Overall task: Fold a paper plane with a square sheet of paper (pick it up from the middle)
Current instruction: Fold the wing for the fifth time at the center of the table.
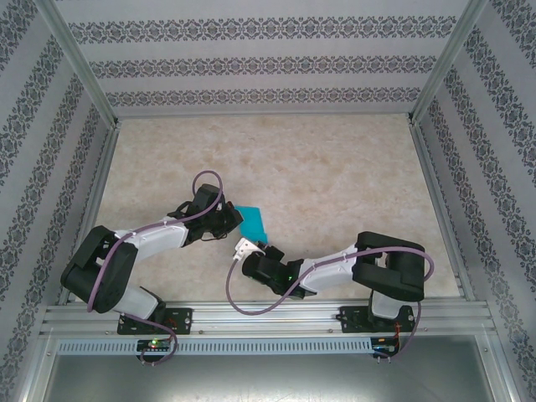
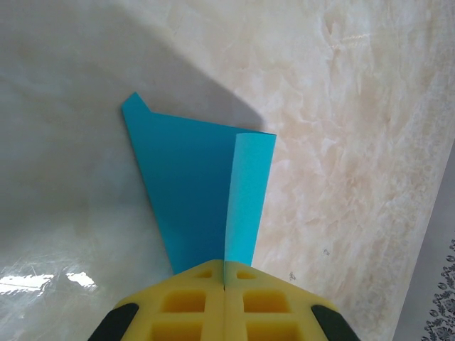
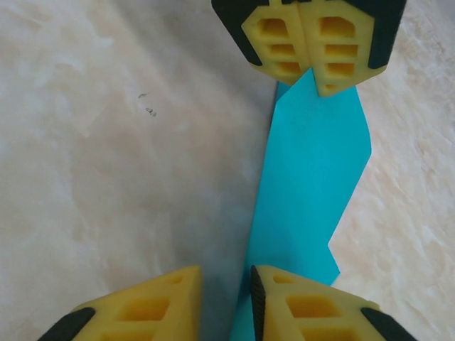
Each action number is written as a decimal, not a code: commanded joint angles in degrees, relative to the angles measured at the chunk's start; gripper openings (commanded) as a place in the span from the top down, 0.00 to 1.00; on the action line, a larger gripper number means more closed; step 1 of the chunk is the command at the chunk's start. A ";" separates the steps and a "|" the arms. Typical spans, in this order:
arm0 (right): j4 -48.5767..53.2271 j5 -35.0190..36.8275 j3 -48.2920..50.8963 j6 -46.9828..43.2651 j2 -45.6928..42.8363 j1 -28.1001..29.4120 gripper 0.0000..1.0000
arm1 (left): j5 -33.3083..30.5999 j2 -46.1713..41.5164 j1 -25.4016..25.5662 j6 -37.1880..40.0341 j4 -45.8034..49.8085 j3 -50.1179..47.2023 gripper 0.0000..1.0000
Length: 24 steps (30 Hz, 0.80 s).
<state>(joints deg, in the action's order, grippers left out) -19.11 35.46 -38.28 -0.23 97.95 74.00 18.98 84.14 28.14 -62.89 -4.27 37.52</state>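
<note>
left gripper [image 2: 224,278] pinches the folded paper [image 2: 188,192] (partly creased); right gripper [image 3: 225,288] jaws apart.

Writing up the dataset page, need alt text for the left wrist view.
The left gripper, its yellow fingers shut together, pinches the narrow end of a partly folded teal sheet of paper that fans out away from the camera. One long edge is folded over as a lighter strip; a pale marbled table lies behind.

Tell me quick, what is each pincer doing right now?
Left pincer: closed on the paper.
Right pincer: open, gripping nothing.
</note>
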 commanded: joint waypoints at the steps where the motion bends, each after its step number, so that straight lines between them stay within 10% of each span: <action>1: -1.32 2.63 -1.22 -0.21 0.90 -0.34 0.80 | -0.32 -0.68 0.60 0.84 1.37 1.40 0.98; 24: -1.58 4.25 -2.10 -1.05 3.03 -1.40 0.85 | 0.28 -0.81 0.68 1.11 2.06 1.83 0.98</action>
<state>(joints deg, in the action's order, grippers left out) -19.97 38.04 -38.96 -0.49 100.03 73.23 19.03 84.14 28.14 -62.85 -3.64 38.06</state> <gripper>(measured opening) 0.155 0.068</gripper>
